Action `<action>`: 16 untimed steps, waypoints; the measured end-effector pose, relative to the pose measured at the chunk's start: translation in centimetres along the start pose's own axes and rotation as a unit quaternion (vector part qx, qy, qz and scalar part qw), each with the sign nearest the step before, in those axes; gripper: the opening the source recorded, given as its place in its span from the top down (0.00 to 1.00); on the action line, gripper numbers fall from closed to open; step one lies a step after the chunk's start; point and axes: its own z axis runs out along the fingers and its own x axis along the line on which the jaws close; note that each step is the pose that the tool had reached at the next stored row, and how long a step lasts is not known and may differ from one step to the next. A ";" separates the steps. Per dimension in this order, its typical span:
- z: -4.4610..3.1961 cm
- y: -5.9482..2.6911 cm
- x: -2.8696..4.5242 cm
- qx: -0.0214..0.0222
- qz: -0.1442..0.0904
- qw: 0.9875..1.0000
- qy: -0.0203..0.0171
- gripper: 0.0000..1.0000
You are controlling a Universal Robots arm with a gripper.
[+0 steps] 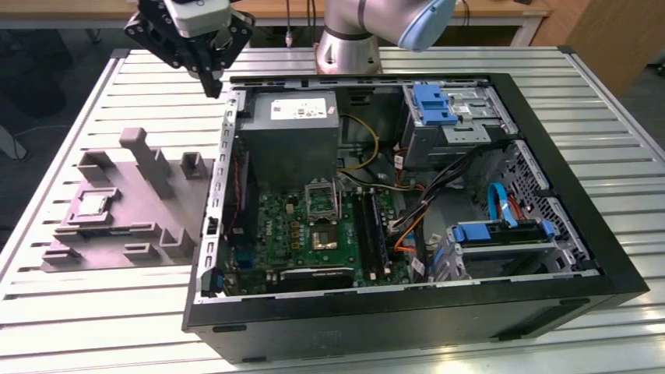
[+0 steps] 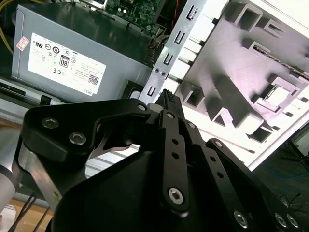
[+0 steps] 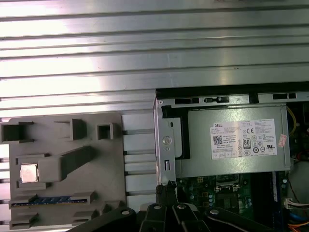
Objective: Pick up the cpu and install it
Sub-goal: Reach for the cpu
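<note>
Currently your jaws hang closed and empty by the rim of the computer case (image 1: 416, 312), well apart from the cpu (image 1: 92, 204) in its grey tray (image 1: 146, 209); arriving shut could knock it askew.

The work surface is formed by a ribbed aluminium table (image 1: 93, 312), on which strong glare is reflected. A wooden bench top (image 1: 270, 9) is located behind it, a wooden panel (image 1: 618, 39) at the exterior view's right, and dark floor (image 1: 42, 78) at its left.

exterior view: high, oblique | both wrist views: close, share tray (image 3: 104, 169) (image 2: 241, 63)
</note>
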 end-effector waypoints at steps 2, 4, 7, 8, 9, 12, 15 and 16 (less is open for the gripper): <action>0.00 0.00 0.06 0.000 0.000 1.000 0.000 0.89; 0.00 -0.01 0.12 0.000 0.000 1.000 0.000 0.89; -0.01 -0.02 0.21 0.000 0.000 1.000 0.000 0.89; -0.01 -0.02 0.25 0.000 0.000 1.000 0.000 0.89; -0.01 -0.02 0.30 0.000 0.000 1.000 0.000 0.89; -0.01 -0.03 0.37 0.000 0.000 1.000 0.000 0.89; -0.01 -0.03 0.44 0.000 0.000 1.000 0.000 0.89; -0.01 -0.04 0.47 0.000 0.000 1.000 0.000 0.89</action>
